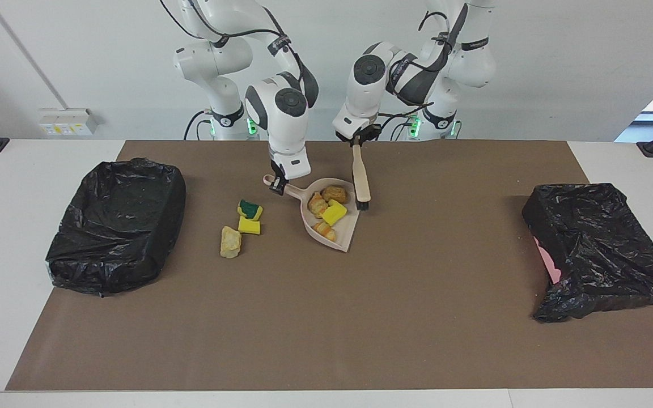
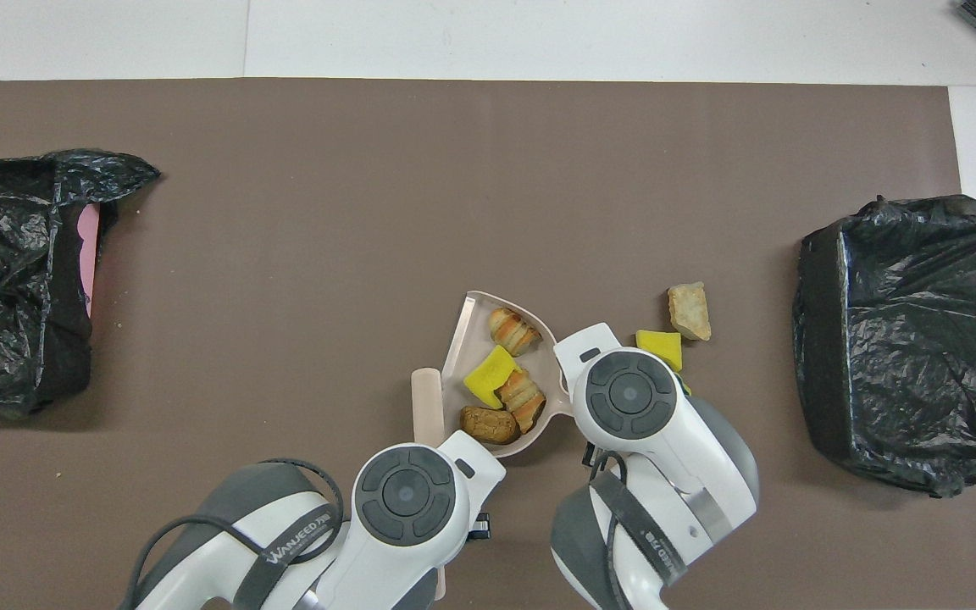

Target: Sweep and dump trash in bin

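Right at the robots' end of the brown mat (image 1: pixel 326 317) sits the beige dustpan (image 1: pixel 344 229), and the right gripper (image 1: pixel 276 185) is clamped on its handle, I'd guess to pin it flat so nothing shoves it around. The left gripper (image 1: pixel 356 141) is closed tight on the handle of the brush (image 1: pixel 360 177), which is held nearly level with its dark bristles down at the pan's open edge, on the side toward the left arm's end. Looks like a good pose for nudging stuff deeper into the pan.

Count of the trash: 7 pieces total. 4 are in the pan, namely 1 yellow sponge chunk (image 1: pixel 335 213) and 3 bread-like lumps (image 1: pixel 335 194). 3 are loose on the mat beside the pan, toward the right arm's end: 1 green-topped sponge (image 1: pixel 251 209), 1 plain yellow sponge (image 1: pixel 249 226) touching it, and 1 tan crumbly lump (image 1: pixel 230 241) just beside those, farther from the robots.

Also 2 bins lined with black bags, 1 at the right arm's end (image 1: pixel 114 224) and 1 at the left arm's end (image 1: pixel 601 249). The second looks slumped, with some pink showing at its edge. My read is that sweeping is a bit over half done and nothing is dumped yet.
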Controlling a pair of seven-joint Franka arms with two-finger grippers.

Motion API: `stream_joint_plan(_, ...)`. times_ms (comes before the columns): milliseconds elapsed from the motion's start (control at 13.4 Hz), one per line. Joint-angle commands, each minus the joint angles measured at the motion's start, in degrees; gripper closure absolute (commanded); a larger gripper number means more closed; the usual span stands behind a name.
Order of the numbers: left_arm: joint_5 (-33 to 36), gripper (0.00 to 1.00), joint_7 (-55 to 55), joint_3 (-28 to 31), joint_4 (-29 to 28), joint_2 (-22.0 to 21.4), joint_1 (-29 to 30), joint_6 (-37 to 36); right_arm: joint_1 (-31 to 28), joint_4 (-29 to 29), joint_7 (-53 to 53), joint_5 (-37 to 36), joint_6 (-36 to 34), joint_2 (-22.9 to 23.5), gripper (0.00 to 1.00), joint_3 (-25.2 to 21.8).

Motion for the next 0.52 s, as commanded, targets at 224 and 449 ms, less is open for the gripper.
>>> stream_joint_plan(224, 1.4, 1.00, -6.3, -0.3, -6.3, -6.0, -3.0, 0.1, -5.7, 0.7, -5.1, -1.4, -8.5, -7.9, 1.00, 0.3)
stream_joint_plan(449, 1.3, 1.00, -8.7, -0.4, -8.8, -6.4, -6.7, 2.4, -9.9, 0.7, -9.5, -1.4, -10.4, -12.0, 1.00, 0.1)
